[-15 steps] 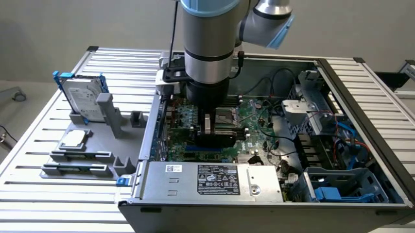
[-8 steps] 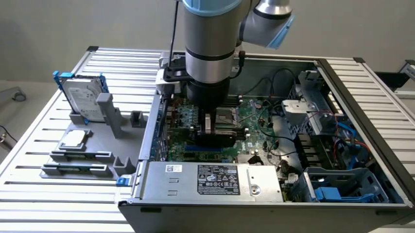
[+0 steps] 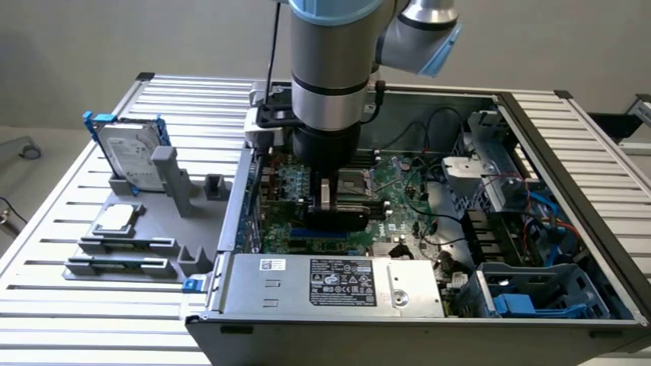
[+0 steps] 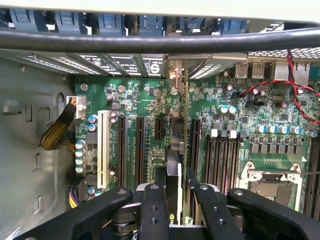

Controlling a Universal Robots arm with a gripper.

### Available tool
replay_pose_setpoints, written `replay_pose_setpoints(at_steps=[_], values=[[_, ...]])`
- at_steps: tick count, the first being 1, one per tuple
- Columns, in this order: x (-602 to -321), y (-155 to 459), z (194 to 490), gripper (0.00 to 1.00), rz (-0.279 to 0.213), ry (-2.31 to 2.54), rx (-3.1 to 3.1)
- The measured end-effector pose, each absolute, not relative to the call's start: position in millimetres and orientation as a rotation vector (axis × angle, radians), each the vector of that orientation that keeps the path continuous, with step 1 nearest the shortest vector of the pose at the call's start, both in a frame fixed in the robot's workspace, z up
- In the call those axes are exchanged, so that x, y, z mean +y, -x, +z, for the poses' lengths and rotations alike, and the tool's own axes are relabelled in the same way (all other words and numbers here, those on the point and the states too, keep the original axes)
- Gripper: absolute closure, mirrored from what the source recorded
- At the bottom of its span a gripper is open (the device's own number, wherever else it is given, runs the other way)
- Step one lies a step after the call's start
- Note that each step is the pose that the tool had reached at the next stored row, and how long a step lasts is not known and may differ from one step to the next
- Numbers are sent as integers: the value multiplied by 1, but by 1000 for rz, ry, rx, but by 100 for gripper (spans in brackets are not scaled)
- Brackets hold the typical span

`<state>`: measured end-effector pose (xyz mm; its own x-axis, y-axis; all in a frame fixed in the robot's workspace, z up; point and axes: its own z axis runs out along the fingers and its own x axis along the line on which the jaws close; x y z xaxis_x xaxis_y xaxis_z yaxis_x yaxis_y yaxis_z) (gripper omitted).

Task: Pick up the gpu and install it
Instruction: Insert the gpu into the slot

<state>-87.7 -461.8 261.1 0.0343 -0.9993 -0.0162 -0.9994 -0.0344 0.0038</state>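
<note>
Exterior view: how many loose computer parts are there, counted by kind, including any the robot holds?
hard drive: 1
processor chip: 1
gpu, gripped by the hand: 1
memory stick: 2
Total: 5

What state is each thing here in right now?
computer case: open, insides exposed.
gpu: gripped on edge, over the motherboard.
end effector: shut on the gpu.
hard drive: standing upright outside the case.
processor chip: lying flat outside the case.
</note>
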Motion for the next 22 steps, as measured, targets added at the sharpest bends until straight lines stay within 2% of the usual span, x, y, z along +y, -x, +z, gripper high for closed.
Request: replay_pose_setpoints(at_steps=[22], values=[[-463,84,257,74,31,2257,2180]])
